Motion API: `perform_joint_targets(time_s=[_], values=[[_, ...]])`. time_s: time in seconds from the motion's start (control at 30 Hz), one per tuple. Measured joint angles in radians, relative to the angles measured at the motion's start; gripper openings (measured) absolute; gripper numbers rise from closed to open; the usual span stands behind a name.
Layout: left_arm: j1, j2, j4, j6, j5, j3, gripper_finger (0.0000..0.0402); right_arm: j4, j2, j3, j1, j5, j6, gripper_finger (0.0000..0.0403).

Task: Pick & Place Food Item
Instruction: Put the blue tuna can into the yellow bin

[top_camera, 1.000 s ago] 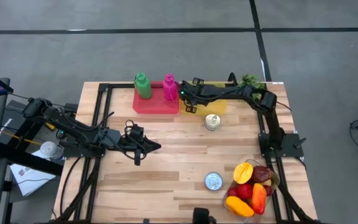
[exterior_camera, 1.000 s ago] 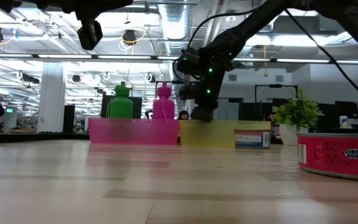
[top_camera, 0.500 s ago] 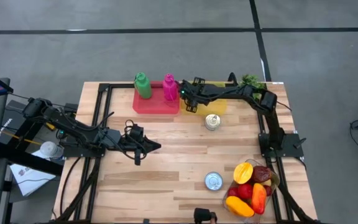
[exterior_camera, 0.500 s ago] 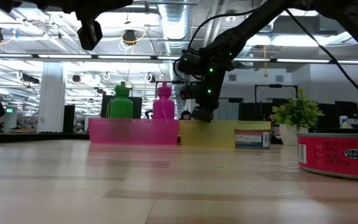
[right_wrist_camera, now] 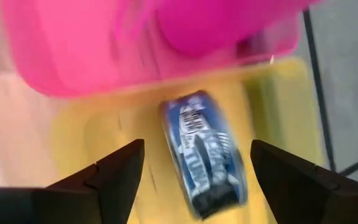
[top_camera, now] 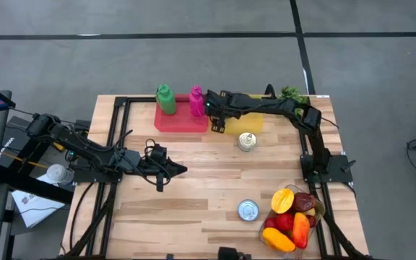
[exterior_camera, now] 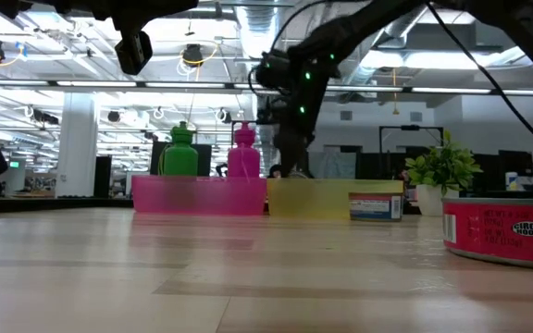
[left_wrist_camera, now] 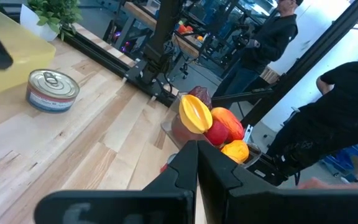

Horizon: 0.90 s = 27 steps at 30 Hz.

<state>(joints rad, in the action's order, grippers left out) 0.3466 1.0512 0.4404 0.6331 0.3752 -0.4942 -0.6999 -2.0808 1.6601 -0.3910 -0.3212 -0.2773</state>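
While my left gripper [top_camera: 181, 170] waits shut over the table's [top_camera: 208, 202] left middle, I see my right gripper [right_wrist_camera: 194, 163] hanging with fingers spread above the yellow bin [top_camera: 254, 121] at the far edge. Inside it lies the blue can [right_wrist_camera: 202, 153], free of both fingers, beside the pink bin [top_camera: 179, 121].

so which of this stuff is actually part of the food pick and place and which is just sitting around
Part of the job:
- blue can, lying in the yellow bin
- right gripper, open above that bin
- two cans on the table

Just lying about:
- pink bin with green bottle and pink bottle
- bowl of fruit
- small plant
- left gripper, shut, waiting mid-table
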Motion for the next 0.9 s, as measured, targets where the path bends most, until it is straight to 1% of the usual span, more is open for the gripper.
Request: perform_joint_targets(time_s=[0.07,0.13,0.23,0.33,0.43,0.57,0.67,0.8,0.9], values=[[0.0,0.0,0.0,0.0,0.0,0.0,0.0,-0.054,0.0,0.053,0.006,0.032,-0.003,0.0291],[0.0,0.0,0.0,0.0,0.0,0.0,0.0,-0.105,0.0,0.102,0.013,0.085,0.001,0.0291],[0.0,0.0,0.0,0.0,-0.001,0.0,0.0,-0.183,0.0,0.171,0.029,0.188,0.001,0.029],[0.0,0.0,0.0,0.0,-0.001,0.0,0.0,-0.272,0.008,0.239,0.032,0.33,-0.01,0.029],[0.0,0.0,-0.006,0.0,-0.002,0.0,0.0,-0.298,0.053,0.267,0.018,0.406,-0.021,0.029],[0.0,0.0,-0.026,0.0,-0.005,0.0,0.0,-0.321,0.118,0.267,-0.037,0.403,-0.101,0.029],[0.0,0.0,-0.034,0.0,-0.005,0.0,0.0,-0.335,0.129,0.267,-0.098,0.405,-0.142,0.029],[0.0,0.0,-0.038,0.0,-0.005,0.0,0.0,-0.375,0.095,0.267,-0.177,0.432,-0.165,0.0291],[0.0,0.0,-0.04,0.001,-0.004,0.0,0.0,-0.408,0.046,0.264,-0.215,0.483,-0.166,0.0291]])
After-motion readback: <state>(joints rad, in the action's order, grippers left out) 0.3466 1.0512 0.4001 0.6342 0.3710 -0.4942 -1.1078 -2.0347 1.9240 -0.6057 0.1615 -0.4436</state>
